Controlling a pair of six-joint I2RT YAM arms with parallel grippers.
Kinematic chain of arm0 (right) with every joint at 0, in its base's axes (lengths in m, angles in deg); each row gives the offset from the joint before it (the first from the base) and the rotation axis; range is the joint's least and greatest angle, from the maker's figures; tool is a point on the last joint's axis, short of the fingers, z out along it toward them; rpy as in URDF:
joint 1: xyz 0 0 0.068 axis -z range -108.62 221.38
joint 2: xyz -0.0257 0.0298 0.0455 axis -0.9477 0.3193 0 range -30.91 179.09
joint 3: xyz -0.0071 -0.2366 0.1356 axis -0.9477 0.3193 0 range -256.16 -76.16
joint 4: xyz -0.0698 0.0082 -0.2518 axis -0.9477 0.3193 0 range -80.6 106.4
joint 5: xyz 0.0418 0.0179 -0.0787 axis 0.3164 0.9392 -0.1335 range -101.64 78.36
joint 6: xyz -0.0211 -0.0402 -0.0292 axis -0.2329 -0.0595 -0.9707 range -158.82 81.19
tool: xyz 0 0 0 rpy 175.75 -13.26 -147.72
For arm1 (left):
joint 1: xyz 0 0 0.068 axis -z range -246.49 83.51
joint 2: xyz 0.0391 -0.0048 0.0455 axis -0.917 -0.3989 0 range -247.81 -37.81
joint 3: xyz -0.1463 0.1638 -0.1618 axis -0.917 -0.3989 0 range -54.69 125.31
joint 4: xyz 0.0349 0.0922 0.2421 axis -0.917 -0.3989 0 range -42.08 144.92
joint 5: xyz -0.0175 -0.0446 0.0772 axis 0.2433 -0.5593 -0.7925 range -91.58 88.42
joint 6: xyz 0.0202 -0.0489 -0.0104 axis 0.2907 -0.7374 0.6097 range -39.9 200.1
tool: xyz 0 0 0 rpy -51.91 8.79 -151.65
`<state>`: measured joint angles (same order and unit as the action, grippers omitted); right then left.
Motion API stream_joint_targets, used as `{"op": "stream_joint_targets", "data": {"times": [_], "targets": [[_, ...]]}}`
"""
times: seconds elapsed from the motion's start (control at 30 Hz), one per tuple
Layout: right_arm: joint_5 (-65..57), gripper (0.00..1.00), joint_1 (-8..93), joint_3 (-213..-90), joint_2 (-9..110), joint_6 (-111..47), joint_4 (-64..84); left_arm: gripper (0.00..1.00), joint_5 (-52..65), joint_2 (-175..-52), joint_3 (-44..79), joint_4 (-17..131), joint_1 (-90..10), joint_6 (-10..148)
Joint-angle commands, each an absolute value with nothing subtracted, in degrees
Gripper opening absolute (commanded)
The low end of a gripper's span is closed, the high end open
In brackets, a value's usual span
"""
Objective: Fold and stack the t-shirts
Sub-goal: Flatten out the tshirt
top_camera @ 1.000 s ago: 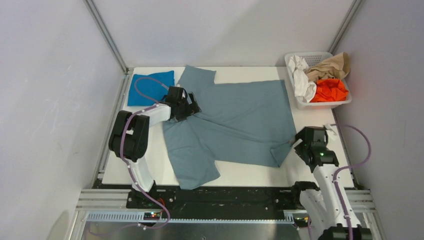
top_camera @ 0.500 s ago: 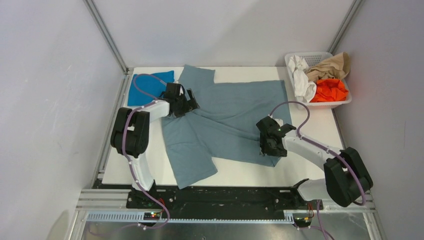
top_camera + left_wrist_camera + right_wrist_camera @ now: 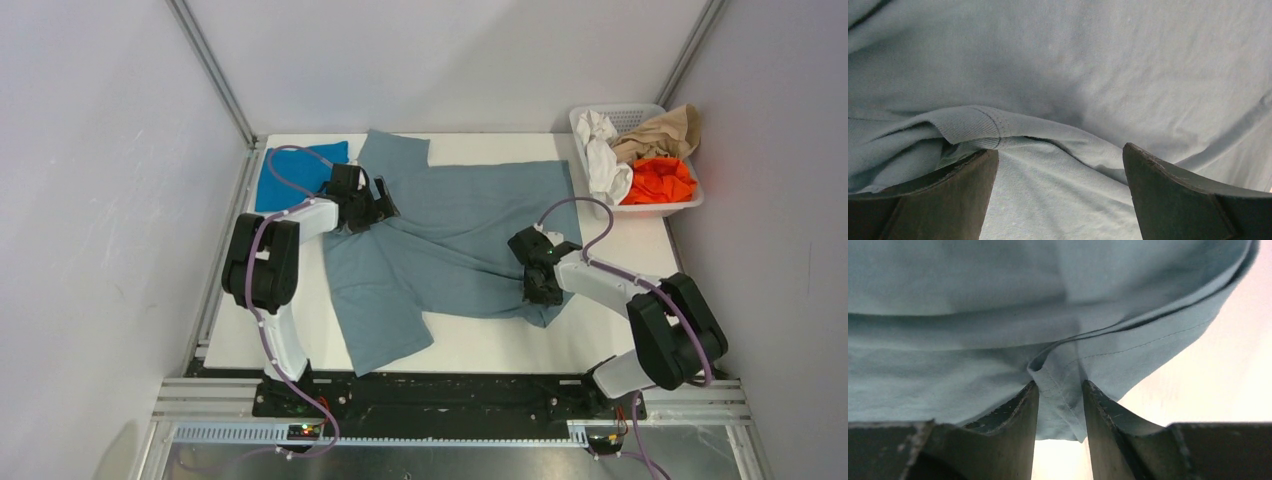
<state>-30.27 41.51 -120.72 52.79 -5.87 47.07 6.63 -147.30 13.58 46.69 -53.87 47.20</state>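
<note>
The grey-blue t-shirt (image 3: 460, 230) lies spread across the white table (image 3: 235, 320), one sleeve toward the back and one toward the front. A brighter blue t-shirt (image 3: 290, 185) lies folded at the back left corner. My left gripper (image 3: 375, 212) rests on the grey-blue shirt near its neck. In the left wrist view it (image 3: 1058, 150) is open, with the ribbed collar edge (image 3: 973, 125) lying just beyond its fingers. My right gripper (image 3: 535, 290) is at the shirt's front right corner, and its narrowed jaws (image 3: 1060, 385) are still part open around a fold of the hem (image 3: 1060, 365).
A white basket (image 3: 640, 210) at the back right holds white, tan and orange cloths. Grey walls with metal posts close in the table at the left, back and right. A bare strip of table shows beside the shirt's hem in the right wrist view.
My right arm swung in from the table's right edge onto the shirt's front right corner, and its jaws narrowed around the hem. The left gripper shifted slightly and stayed open.
</note>
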Motion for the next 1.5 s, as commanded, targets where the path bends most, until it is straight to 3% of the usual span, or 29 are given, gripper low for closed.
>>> {"op": "stream_joint_targets", "data": {"times": [0.0, 0.43, 0.57, 0.7, 0.73, 1.0, 1.13, 1.33, 1.47], "targets": [[-35.8, 0.4, 42.4, -122.4, 53.1, -3.5, 46.3, 1.0, 6.7, -148.5, 14.5, 45.5, -54.5, 48.9], [-31.5, 0.4, 41.6, -122.5, 51.7, -5.2, 42.6, 1.0, 6.6, -148.2, 14.4, 45.5, -54.5, 48.8], [-32.4, 0.25, 42.2, -122.4, 53.1, -4.5, 42.9, 1.0, 6.5, -148.3, 14.4, 45.5, -54.5, 48.9], [-37.2, 0.01, 42.3, -122.5, 51.9, -0.8, 47.1, 1.0, 6.2, -148.2, 14.2, 45.4, -54.5, 48.9], [-38.1, 0.0, 42.4, -122.5, 51.4, 0.3, 48.9, 1.0, 6.0, -148.1, 14.0, 45.4, -54.5, 48.9], [-40.5, 0.0, 47.5, -118.1, 41.6, 8.5, 57.4, 1.0, 5.1, -147.7, 13.0, 45.1, -54.5, 48.6], [-43.8, 0.0, 52.5, -113.5, 30.9, 15.7, 63.3, 1.0, 4.3, -146.5, 12.4, 45.0, -54.5, 48.4], [-39.1, 0.0, 57.8, -106.8, 17.1, 18.1, 63.3, 1.0, 6.3, -144.0, 11.4, 44.8, -54.4, 47.2], [-36.0, 0.0, 58.2, -106.1, 14.7, 20.2, 64.0, 1.0, 5.2, -139.7, 10.1, 43.8, -53.5, 46.7]]}}
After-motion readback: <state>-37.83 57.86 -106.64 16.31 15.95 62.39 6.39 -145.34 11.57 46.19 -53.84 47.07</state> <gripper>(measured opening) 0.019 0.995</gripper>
